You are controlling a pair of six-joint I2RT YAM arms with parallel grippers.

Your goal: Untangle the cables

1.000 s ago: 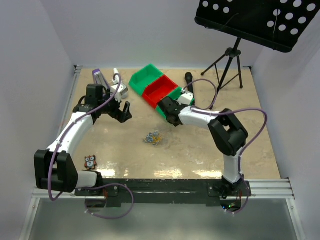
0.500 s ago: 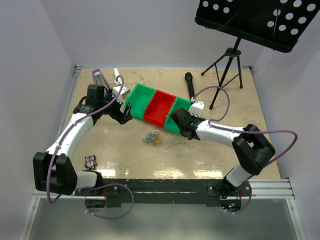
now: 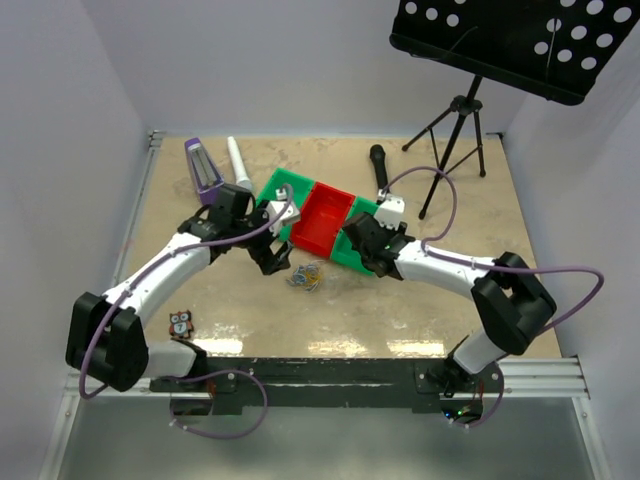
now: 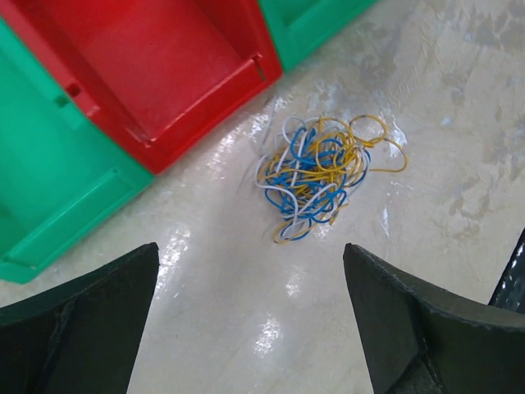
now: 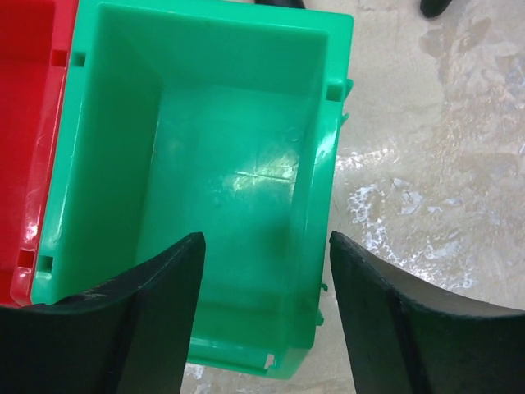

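The cables (image 3: pixel 307 275) are a small tangle of thin blue, orange-yellow and white loops lying on the beige table in front of the bins. In the left wrist view the cables (image 4: pixel 321 174) lie ahead of my left gripper (image 4: pixel 250 287), which is open and empty above bare table. In the top view my left gripper (image 3: pixel 279 262) hovers just left of the tangle. My right gripper (image 5: pixel 264 283) is open and empty, straddling the right wall of a green bin (image 5: pixel 238 164); in the top view my right gripper (image 3: pixel 357 245) is right of the tangle.
A row of joined bins, green (image 3: pixel 268 195), red (image 3: pixel 320 215) and green (image 3: pixel 352 245), lies behind the tangle. A purple-and-white object (image 3: pixel 205 167), a white tube (image 3: pixel 238 160), a black microphone (image 3: pixel 380 168), a tripod music stand (image 3: pixel 460 120) and an owl figure (image 3: pixel 180 323) are around.
My left gripper swung right and slightly back, from beside the left bin to just left of the tangle. My right arm shifted slightly; the bins rotated earlier and stay near the same place.
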